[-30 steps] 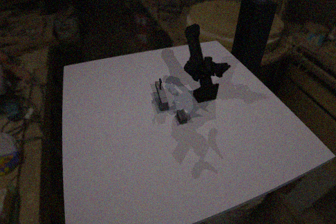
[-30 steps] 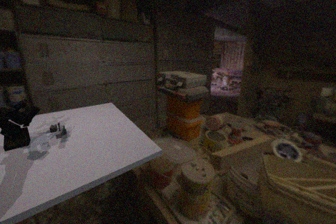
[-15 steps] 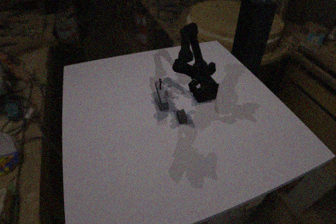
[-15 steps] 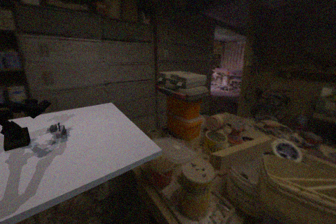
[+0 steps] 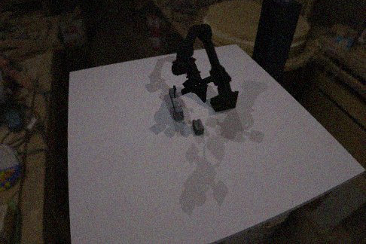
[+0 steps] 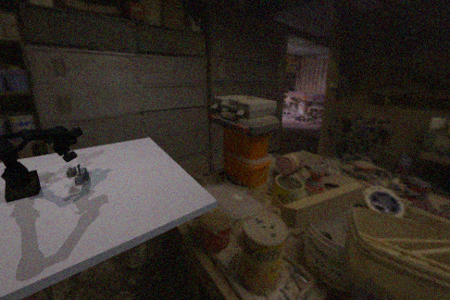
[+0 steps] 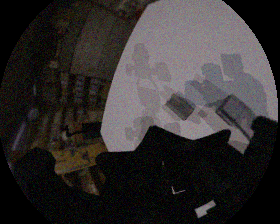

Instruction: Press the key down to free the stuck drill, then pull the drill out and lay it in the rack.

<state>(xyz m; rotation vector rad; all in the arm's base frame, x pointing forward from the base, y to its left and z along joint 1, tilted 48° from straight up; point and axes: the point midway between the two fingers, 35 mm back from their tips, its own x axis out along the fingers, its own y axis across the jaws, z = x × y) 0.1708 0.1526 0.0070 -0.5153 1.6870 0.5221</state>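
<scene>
The picture is dark and grainy. My gripper [image 5: 204,100] [image 6: 69,156] [image 7: 152,128] is open and empty, held above the table and apart from the parts on it. A long, low grey fixture [image 5: 178,108] [image 6: 82,178] [image 7: 238,113] sits on the table, with a thin dark upright piece [image 5: 174,91] at its far end in the top view. A small dark block [image 5: 198,126] [image 6: 71,171] [image 7: 180,107] sits beside the fixture, separate from it. I cannot tell which parts are the key, the drill and the rack.
The white table [image 5: 124,176] [image 6: 139,198] carries the arm's black base [image 5: 224,102] [image 6: 22,185] close to the fixture and block. Overlapping shadows of the arm fall around them. A dark post [image 5: 276,33] stands beyond the table edge.
</scene>
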